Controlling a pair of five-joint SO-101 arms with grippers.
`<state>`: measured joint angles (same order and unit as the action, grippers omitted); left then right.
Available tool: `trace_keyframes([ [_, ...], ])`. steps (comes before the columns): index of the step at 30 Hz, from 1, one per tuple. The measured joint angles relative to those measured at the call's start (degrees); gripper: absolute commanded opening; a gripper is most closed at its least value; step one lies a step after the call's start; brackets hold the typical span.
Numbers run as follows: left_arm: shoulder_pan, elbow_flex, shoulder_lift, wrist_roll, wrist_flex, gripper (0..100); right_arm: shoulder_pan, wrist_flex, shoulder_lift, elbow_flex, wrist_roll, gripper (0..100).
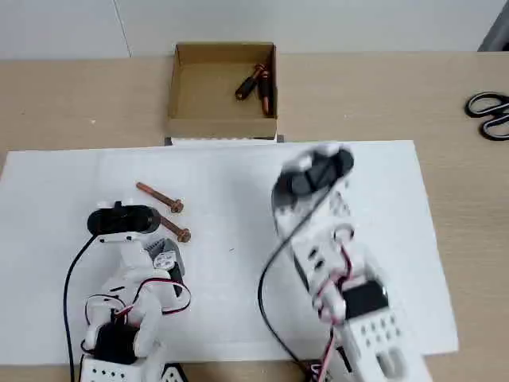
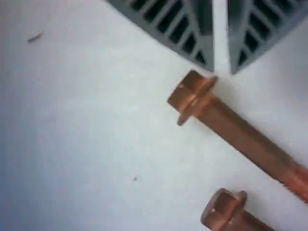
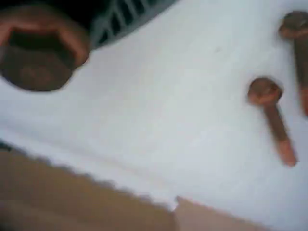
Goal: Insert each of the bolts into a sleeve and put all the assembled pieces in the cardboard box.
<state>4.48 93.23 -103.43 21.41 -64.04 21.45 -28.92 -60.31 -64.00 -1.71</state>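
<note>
The cardboard box stands at the back of the table with assembled pieces lying inside. Two bare copper bolts rest on the white paper; I see them again in the left wrist view and farther off in the right wrist view. My left gripper hovers just short of one bolt's head, its grey fingers together with nothing between them. My right gripper is near the paper's far edge in front of the box, shut on a bolt whose hex head looms close; its shaft is hidden.
White paper covers the middle of the wooden table. Black scissors lie at the far right. Free paper stretches between the two arms. A brown surface lies just beyond the paper's edge under the right gripper.
</note>
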Motion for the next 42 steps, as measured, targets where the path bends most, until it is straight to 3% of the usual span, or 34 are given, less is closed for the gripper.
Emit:
trace_keyframes([
  [14, -3.87, 0.09, 0.0, 4.04, 0.0, 1, -1.93, 1.49, 61.45, 56.0, 0.0, 0.3],
  [24, -3.87, 0.18, 0.0, 4.31, 0.0, 1, -1.85, 1.58, 95.65, 90.99, 0.0, 0.3],
  [36, -3.87, 0.18, 0.0, 4.31, 0.0, 1, -0.26, 1.32, 114.81, 111.12, 5.1, 1.1],
  [42, -3.87, 0.18, 0.0, 4.31, 0.0, 1, 3.25, -6.07, 114.9, 112.7, 5.71, 17.1],
])
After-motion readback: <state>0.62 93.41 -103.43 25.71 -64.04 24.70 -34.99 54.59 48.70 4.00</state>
